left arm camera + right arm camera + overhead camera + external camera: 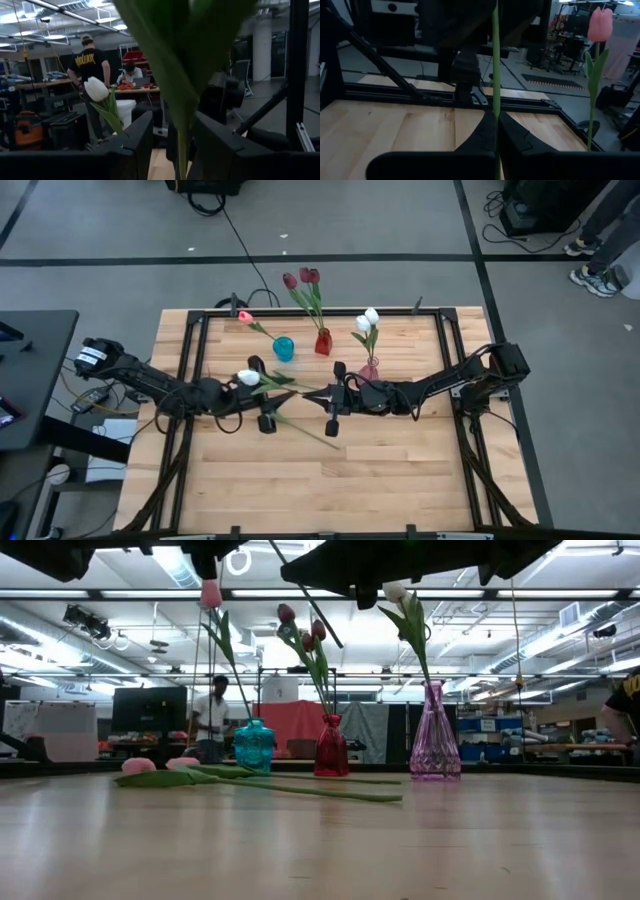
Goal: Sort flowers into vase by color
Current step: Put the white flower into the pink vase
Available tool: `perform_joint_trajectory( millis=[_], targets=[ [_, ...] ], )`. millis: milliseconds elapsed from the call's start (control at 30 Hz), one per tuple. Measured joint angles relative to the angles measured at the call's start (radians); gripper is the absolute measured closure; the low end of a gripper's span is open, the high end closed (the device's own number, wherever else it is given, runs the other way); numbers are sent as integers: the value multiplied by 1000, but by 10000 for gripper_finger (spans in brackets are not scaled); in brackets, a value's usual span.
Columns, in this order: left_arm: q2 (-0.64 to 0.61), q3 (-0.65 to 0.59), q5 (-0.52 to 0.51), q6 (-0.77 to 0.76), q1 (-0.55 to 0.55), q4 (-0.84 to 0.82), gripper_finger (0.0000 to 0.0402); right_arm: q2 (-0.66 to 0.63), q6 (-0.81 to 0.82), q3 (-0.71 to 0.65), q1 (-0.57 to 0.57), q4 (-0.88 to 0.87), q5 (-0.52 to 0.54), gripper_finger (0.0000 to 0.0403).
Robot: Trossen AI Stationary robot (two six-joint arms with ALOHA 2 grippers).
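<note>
Wood table (400, 480) with a black frame, busy workshop behind it. Counted three vases in a row at the far side: teal (284, 348), red (323, 342), pink glass (369, 368).

Flower count:
- pink: one standing in the teal vase (245, 316), plus two lying flat on the table, heads side by side (138, 766), stems trailing toward the middle
- dark red: at least two in the red vase (300, 279); maybe a third in the low view, hard to say
- white: two in the pink glass vase (368, 320), plus one more up in the air between the arms (248, 378)

So eight for sure.

Both arms meet mid-table, in front of the vases. Right gripper (335, 395) pressed together on a thin green stem (496, 100), pinching it. Looks like the airborne white one's stem, but can't trace it all the way. Left gripper (262, 393) spread, fingers (135, 137) either side of a stem and big leaf that blocks most of that wrist view. White head just beside it.

Hidden stuff: the two lying pink heads sit under the left arm from above, only stems poking out there. Low view cuts off both grippers at the top edge.

People in the background: one standing (212, 715), and another seated (131, 72).
</note>
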Motion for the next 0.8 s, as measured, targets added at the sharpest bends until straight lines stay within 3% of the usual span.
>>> perform_joint_trajectory(
  millis=[167, 267, 400, 533, 800],
  targets=[
    [-2, 1, 0, 9, 0, 5, 267, 0, 0, 0, 0, 0, 1, 392],
    [-2, 1, 0, 9, 0, 7, 304, 0, 0, 0, 0, 0, 1, 392],
    [-2, 1, 10, 14, 0, 3, 385, 0, 3, 0, -1, -7, 4, 392],
    [-2, 1, 15, 14, 0, -3, 390, 0, 4, 0, -1, -18, 6, 385],
    [-2, 1, 15, 16, 0, -25, 396, 0, 36, 0, -1, -31, 22, 292]
  ],
)
